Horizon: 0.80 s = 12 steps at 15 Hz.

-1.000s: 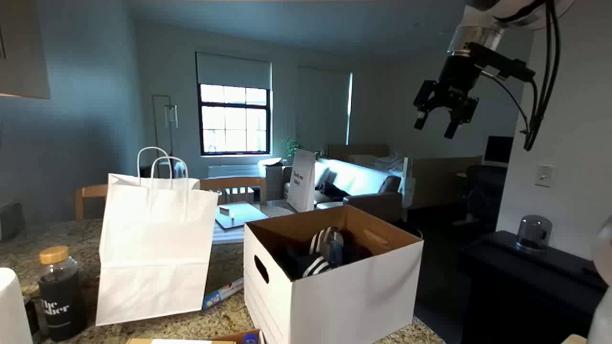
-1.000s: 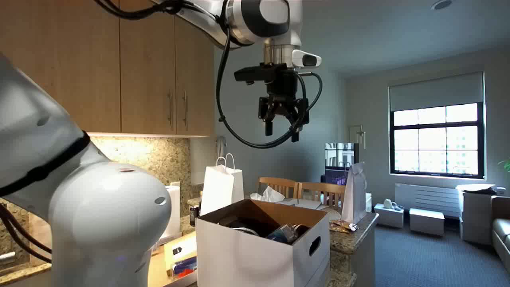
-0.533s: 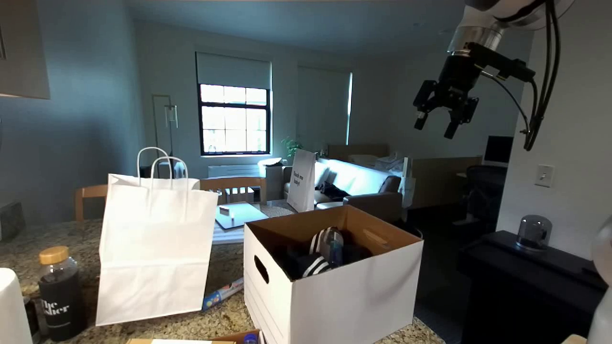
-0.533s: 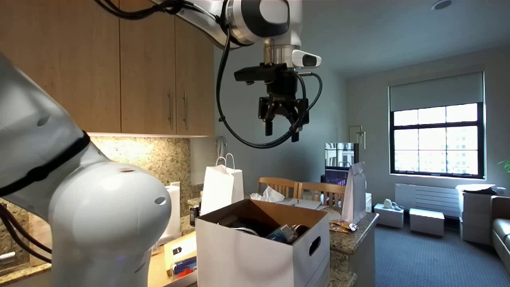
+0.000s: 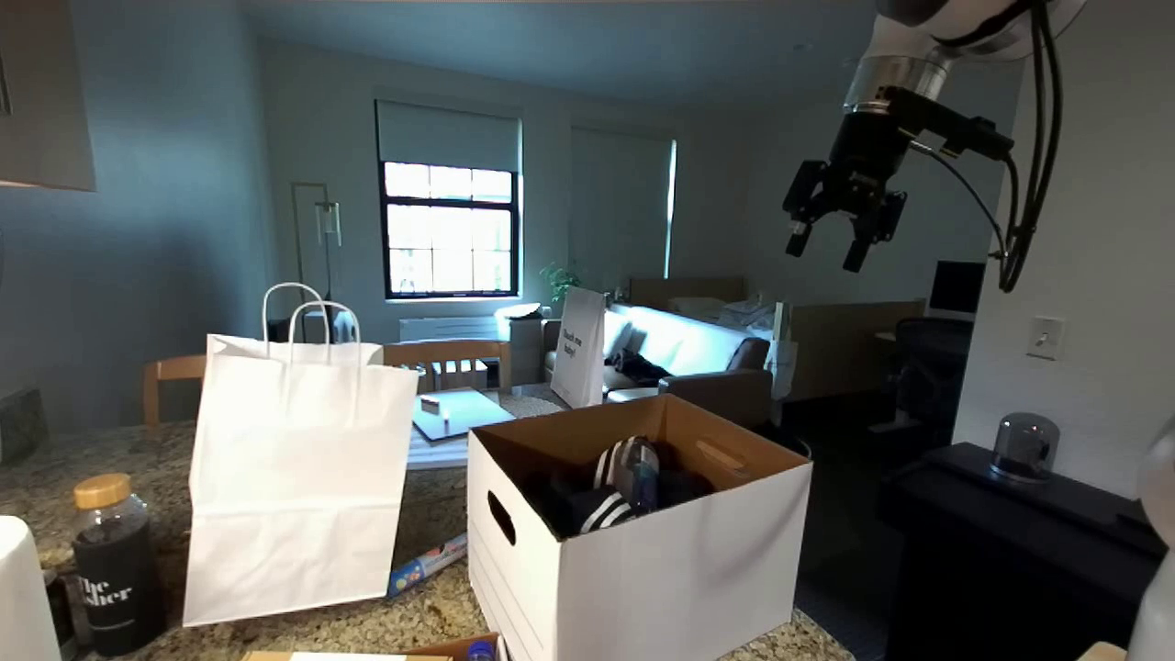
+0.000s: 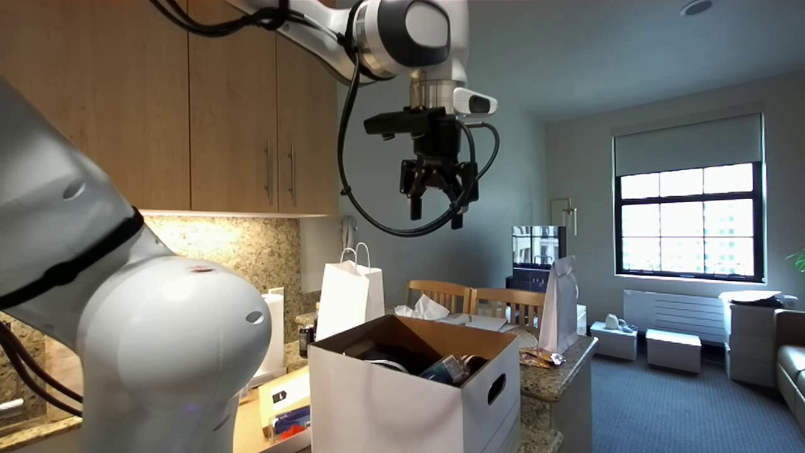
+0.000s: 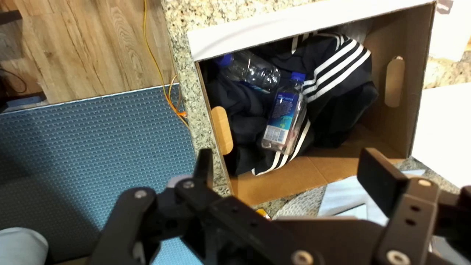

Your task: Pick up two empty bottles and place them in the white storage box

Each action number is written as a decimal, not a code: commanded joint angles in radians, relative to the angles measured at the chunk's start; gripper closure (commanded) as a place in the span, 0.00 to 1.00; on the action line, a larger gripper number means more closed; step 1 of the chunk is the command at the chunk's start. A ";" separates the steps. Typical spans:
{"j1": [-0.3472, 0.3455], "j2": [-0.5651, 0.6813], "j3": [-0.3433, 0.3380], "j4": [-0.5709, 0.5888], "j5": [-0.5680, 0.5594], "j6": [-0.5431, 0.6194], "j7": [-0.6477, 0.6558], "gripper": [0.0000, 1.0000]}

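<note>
Tool [image 6: 436, 214]: shifted slightly since the earlier frames, sitting a touch lower in both exterior views; jaws spread wide, nothing held — a stance that suggests a grasp to come rather than a finished release. White storage box [image 5: 679, 574]: one, upright on the table [image 5: 433, 608], top uncovered, presumably to take goods from above; the tool hangs well above its rim. Labelled bottle [image 7: 281, 117]: inside the box, blue-capped, lying aslant on a dark garment [image 7: 338, 68] with white stripes (bunched, which probably accounts for the slant). Clear bottle [image 7: 254, 70]: also inside, blue cap toward one corner, near its fellow — whether touching cannot be told. White paper bag [image 5: 298, 487]: upright near the box, likely not for this job. Approach judged under way; descent the probable next step.
</note>
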 commanded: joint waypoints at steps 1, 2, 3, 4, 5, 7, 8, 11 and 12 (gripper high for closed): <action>0.057 0.042 0.118 -0.039 0.023 -0.039 0.000 0.00; 0.084 0.055 0.154 -0.046 0.026 -0.047 0.002 0.00; 0.114 0.062 0.198 -0.059 0.032 -0.037 0.012 0.00; 0.137 0.066 0.241 -0.075 0.044 -0.007 0.044 0.00; 0.156 0.045 0.297 -0.109 0.074 0.075 0.117 0.00; 0.223 0.031 0.382 -0.149 0.153 0.180 0.197 0.00; 0.252 0.037 0.428 -0.155 0.170 0.220 0.223 0.00; 0.323 0.107 0.569 -0.127 0.171 0.322 0.322 0.00; 0.335 0.131 0.608 -0.117 0.161 0.353 0.356 0.00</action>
